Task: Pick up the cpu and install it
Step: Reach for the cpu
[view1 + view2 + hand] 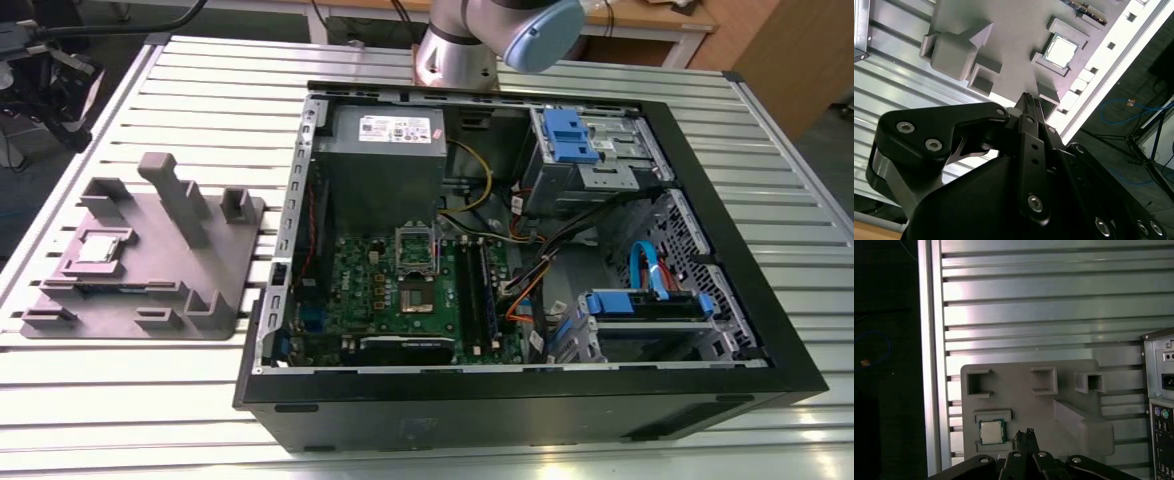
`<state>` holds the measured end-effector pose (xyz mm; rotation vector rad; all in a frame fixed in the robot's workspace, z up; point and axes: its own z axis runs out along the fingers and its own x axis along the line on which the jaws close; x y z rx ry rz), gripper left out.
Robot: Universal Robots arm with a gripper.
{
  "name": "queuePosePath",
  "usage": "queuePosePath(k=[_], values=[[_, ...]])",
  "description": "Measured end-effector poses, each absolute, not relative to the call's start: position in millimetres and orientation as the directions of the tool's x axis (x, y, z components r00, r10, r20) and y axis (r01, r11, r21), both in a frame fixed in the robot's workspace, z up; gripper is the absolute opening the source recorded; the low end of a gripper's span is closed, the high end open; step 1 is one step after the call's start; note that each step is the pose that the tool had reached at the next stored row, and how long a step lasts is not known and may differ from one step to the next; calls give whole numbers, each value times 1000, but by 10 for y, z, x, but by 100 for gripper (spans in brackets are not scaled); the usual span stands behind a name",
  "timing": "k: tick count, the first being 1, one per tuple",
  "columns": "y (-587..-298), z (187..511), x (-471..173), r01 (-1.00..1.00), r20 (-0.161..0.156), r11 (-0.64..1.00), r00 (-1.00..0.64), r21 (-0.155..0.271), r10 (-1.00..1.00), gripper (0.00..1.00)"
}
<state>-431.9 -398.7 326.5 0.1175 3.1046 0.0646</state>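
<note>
Hand [1030, 99] has its fingers pressed together with nothing between them, hanging over the grey holder [1014, 30] near the cpu [1061, 51] but clear of it; the first wrist view agrees, with the fingers [1030, 436] near the cpu [991, 432]. In the exterior view the cpu [104, 248] lies flat in a square recess of the holder [220, 265] on the slatted worktop [174, 400], at 9 o'clock from the open case [534, 385]. Inside the case the motherboard [360, 280] carries the socket [416, 298] with its frame [416, 243] raised, and the arm [467, 45] is at 12 o'clock of the case.
</note>
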Motion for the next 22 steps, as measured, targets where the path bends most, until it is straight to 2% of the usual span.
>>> queuePosePath(k=[3, 8, 22], values=[[-3986, 3260, -4319, 75, -21, 996, -997, 42, 76, 11], [-3986, 3245, -4320, 77, 29, 996, -997, 38, 76, 11], [-4033, 3190, -4355, 77, 29, 996, -997, 38, 76, 11]])
